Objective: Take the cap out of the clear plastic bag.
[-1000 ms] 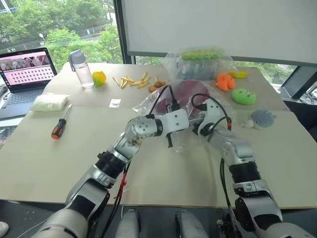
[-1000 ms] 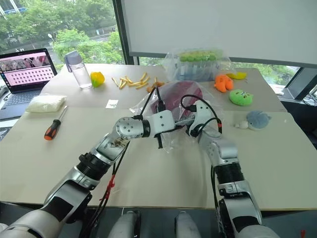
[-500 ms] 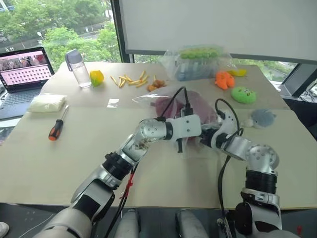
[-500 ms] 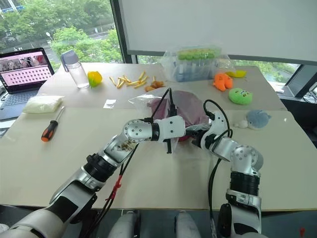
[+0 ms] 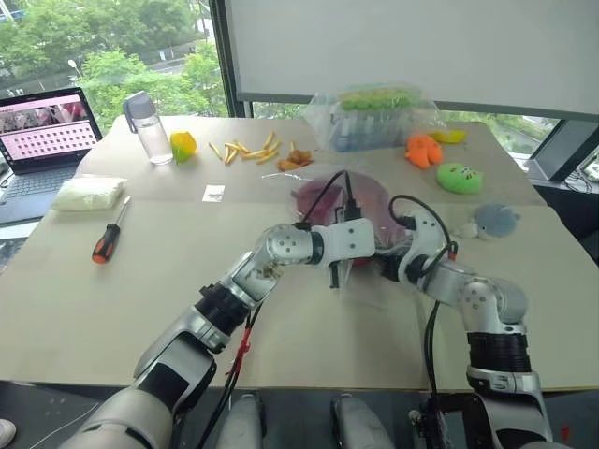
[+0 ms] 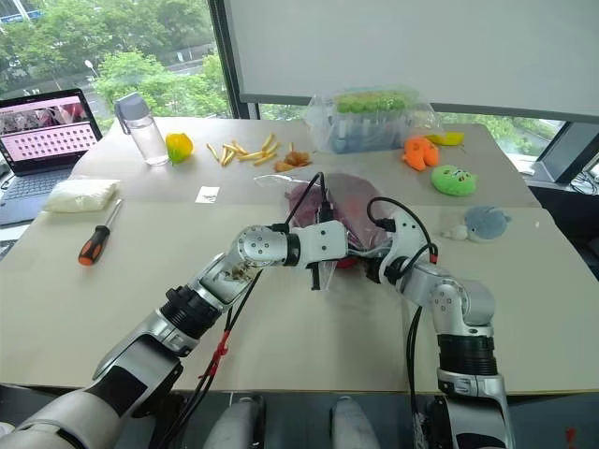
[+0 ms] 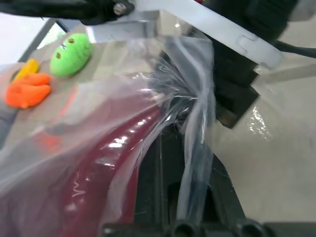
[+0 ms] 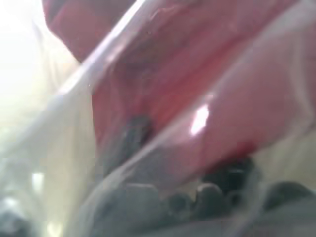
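The dark red cap (image 5: 328,195) lies inside the clear plastic bag (image 6: 299,192) at the middle of the table. My left gripper (image 5: 339,271) reaches across from the left and is shut on a bunched fold of the bag's near edge. That pinch shows close up in the left wrist view, where the plastic (image 7: 197,113) is gathered between the fingers and the cap (image 7: 98,168) lies beside them. My right gripper (image 5: 391,260) presses into the bag's near right side, its tips hidden by the plastic. The right wrist view shows the cap (image 8: 197,74) through the film.
A laptop (image 5: 47,126), a water bottle (image 5: 150,126), a white pouch (image 5: 89,192) and a screwdriver (image 5: 108,241) sit at the left. A wrapped tray of green items (image 5: 379,117) stands at the back. Orange (image 5: 426,150), green (image 5: 460,178) and grey (image 5: 494,222) plush toys lie at the right.
The camera view has shifted. My right hand has drawn back toward me and dipped, its wrist bending against the bag. The left gripper keeps its pinch on the plastic.
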Robot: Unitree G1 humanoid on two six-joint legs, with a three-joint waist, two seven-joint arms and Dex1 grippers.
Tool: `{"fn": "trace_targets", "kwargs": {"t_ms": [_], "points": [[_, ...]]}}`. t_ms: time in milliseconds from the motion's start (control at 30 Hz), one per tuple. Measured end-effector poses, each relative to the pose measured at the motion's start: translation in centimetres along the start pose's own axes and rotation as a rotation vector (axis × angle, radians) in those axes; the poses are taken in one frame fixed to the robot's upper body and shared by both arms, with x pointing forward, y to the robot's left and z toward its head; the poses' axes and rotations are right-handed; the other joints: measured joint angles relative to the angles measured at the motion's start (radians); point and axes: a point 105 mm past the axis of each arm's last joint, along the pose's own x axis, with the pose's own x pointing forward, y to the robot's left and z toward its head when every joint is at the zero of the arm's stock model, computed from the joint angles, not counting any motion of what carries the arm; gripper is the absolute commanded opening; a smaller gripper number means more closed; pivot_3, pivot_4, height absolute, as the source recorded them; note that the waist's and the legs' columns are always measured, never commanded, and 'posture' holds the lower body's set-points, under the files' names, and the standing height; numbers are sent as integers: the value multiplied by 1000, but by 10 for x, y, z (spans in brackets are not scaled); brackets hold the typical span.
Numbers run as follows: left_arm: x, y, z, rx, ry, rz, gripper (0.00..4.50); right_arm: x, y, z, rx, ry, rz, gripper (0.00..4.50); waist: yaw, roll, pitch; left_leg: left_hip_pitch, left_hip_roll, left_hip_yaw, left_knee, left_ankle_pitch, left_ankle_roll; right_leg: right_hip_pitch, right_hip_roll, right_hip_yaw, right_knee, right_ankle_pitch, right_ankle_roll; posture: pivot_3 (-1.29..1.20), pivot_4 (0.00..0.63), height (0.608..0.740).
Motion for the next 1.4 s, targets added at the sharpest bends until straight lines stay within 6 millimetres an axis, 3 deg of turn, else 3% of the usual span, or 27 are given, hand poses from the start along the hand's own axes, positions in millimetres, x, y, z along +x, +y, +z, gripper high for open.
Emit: {"fn": "trace_targets", "kwargs": {"t_ms": [167, 400, 633, 767, 867, 1067, 1267, 1400], "points": [[-1, 11, 8, 12, -13, 12, 0, -2, 1, 10, -8, 5, -18, 4458, 4, 0, 0, -2, 0, 0, -1, 0, 0, -1, 1, 0, 0, -2, 1, 0, 150, 740], [-1, 28, 21, -41, -62, -14, 0, -8, 10, 20, -32, -45, -31, 4458, 5, 0, 1, -4, 0, 0, -4, 0, 2, -3, 1, 0, 0, -2, 8, 0, 150, 740], [11, 28, 18, -98, -53, -77, 0, -12, -9, 19, -316, -80, -248, 4458, 7, 0, 1, -4, -1, 0, -4, 0, 1, -3, 0, 0, -1, -5, 3, 0, 150, 740], [15, 36, 22, -94, -51, -70, 0, -9, -15, 37, -525, -166, -363, 4458, 6, 0, 1, -3, -1, 0, -3, 0, 1, -2, 0, 0, 0, -5, 2, 0, 150, 740], [11, 47, 29, -93, -72, -28, 0, 7, -6, 45, -46, -303, -242, 4458, 0, -2, 3, -2, 1, -1, -3, 0, 2, -1, 2, 0, 1, 0, 8, 0, 150, 740], [7, 54, 34, -89, -95, 6, 0, 13, -12, 53, 422, -372, -124, 4458, 5, 0, 6, -3, 0, -1, -3, 0, 2, -1, 1, 0, 0, 0, 9, 0, 150, 740], [6, 55, 37, -75, -99, 15, 0, 20, -15, 52, 724, -356, -44, 4458, 1, 0, 6, -3, 0, -1, -4, 0, 2, -1, 2, -1, 1, 0, 8, 0, 150, 740], [-6, 67, 39, -68, -114, 70, 0, 18, -37, 43, 846, -356, -90, 4458, 1, 0, 6, -3, 0, -1, -4, 0, 2, -1, 2, -1, 2, 0, 8, 0, 150, 740]]}}
